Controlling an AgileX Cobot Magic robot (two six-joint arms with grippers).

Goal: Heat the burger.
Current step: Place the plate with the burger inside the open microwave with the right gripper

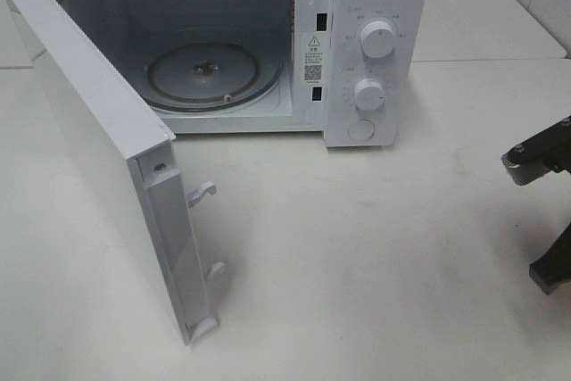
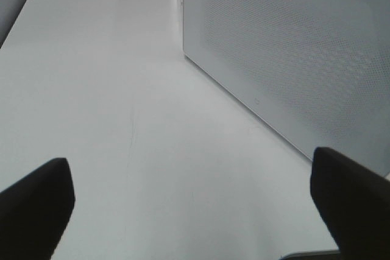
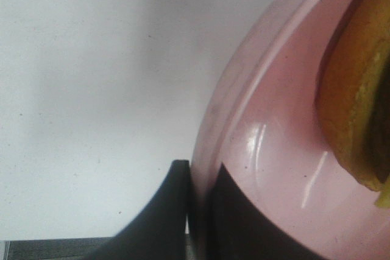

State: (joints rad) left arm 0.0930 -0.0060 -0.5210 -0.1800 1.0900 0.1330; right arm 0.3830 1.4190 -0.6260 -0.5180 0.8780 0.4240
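Gripping plate point(image 3: 268, 144) rim with right pincer point(image 3: 200, 208), burger point(image 3: 356, 101) on it just past the jaws. Holding left pincer point(image 2: 195, 211) wide, empty.

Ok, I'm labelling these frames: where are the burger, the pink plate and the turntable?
burger point(image 3: 358, 89), right wrist view, bun's side.
pink plate point(image 3: 228, 98), right wrist view, its rim.
turntable point(image 1: 243, 74), exterior high view, bare glass.

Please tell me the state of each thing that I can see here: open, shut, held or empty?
Door: wide open.
Turntable: in place, no food on it.
Left fingers: open, empty.
Right fingers: shut on plate rim.
Plate: held by rim.
Burger: lying on plate.
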